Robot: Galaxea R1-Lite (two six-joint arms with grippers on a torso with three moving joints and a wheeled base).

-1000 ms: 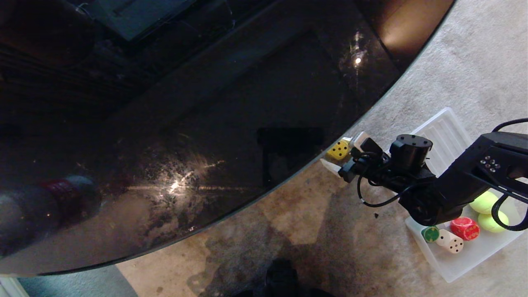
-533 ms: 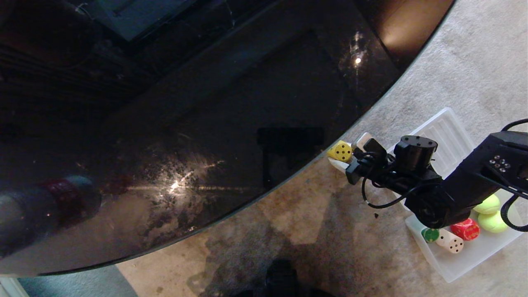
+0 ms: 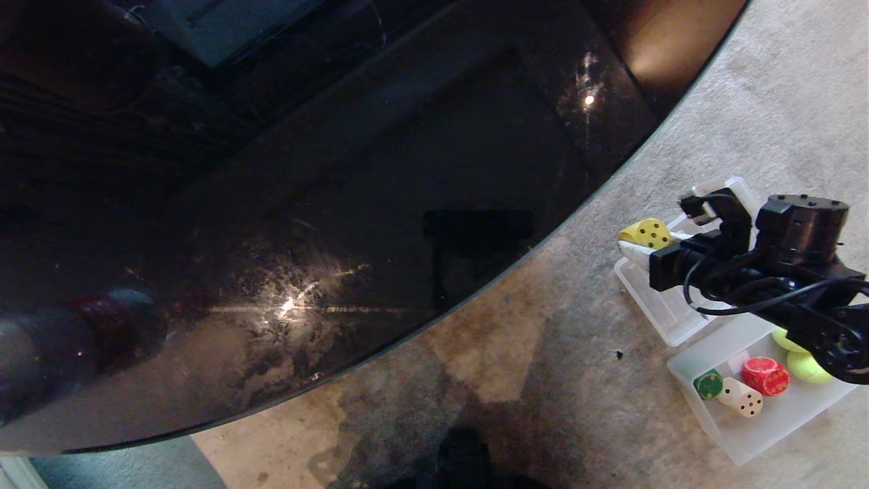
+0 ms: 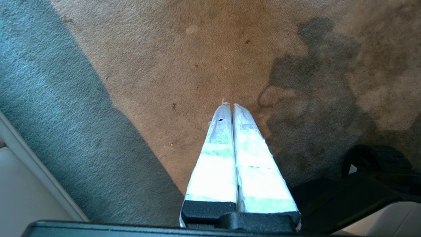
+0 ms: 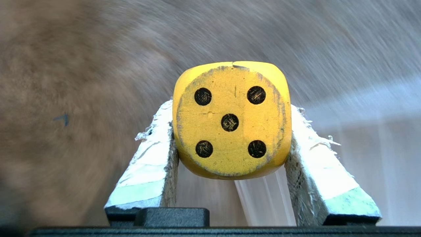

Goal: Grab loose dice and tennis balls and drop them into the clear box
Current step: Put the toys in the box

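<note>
Gripping the yellow die (image 3: 646,233) between its two taped fingers (image 5: 151,161), the right tool (image 3: 641,246) hung above the floor at the right of the head view, partly closed with a finger pressed against each side of the cube. From the right wrist view the die's five-pip face (image 5: 231,119) looked back toward the camera, and the floor beyond it was streaked with blur. In the head view the die sat over the near corner of the ribbed clear lid (image 3: 662,309), which lay flat on the beige carpet (image 3: 543,380) just beside the clear box (image 3: 767,431).

That box rested on the carpet toward the lower right. Inside it lay the green die (image 3: 708,384), the beige die (image 3: 741,397) touching it, and the red die (image 3: 765,375) just beside those. Two tennis balls (image 3: 804,367) showed at the box's far side, partly hidden behind the right arm (image 3: 808,305).

A dark, glossy round surface (image 3: 305,238) filled most of the head view, its curved edge running down toward the left, with nothing of the task lying on it.

The left tool (image 4: 230,108) was seen only from its own wrist camera, its white-taped fingers pressed together with nothing between them, pointing nearer level than down over bare carpet near a strip of grey carpet (image 4: 49,131).
</note>
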